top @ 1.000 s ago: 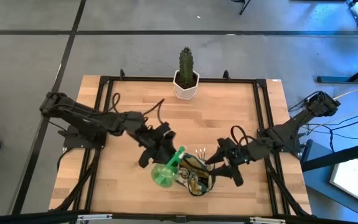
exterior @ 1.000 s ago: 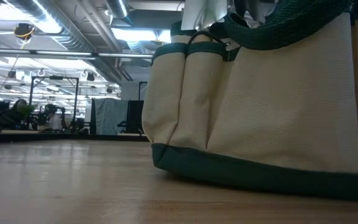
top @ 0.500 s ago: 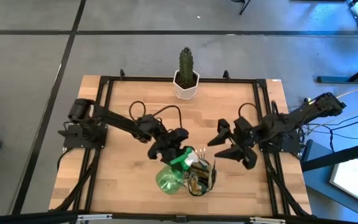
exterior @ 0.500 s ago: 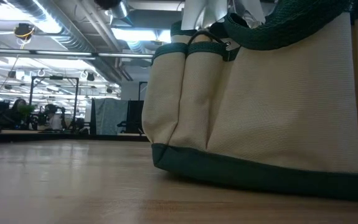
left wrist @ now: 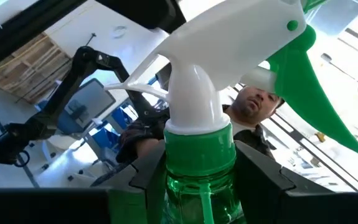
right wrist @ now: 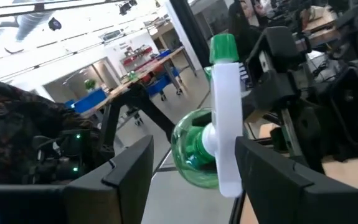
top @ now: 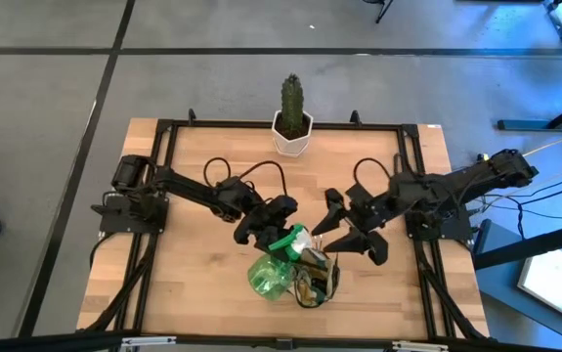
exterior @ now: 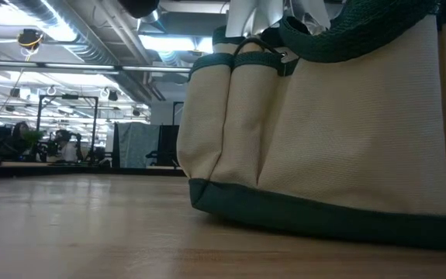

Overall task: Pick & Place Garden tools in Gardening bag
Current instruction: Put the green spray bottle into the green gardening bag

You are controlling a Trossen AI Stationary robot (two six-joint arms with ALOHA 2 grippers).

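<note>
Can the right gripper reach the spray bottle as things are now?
Probably yes. The right gripper is open and close beside the spray bottle, whose white head shows between its fingers in the right wrist view. However, the left gripper is shut on the bottle's neck, above the gardening bag.

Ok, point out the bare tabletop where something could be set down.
Bare wood lies between the cactus pot and both arms, and along the table's near-left stretch beside the gardening bag. Crowded: the middle-front, where the left tool holds the spray bottle over the bag and the right tool hovers open.
</note>
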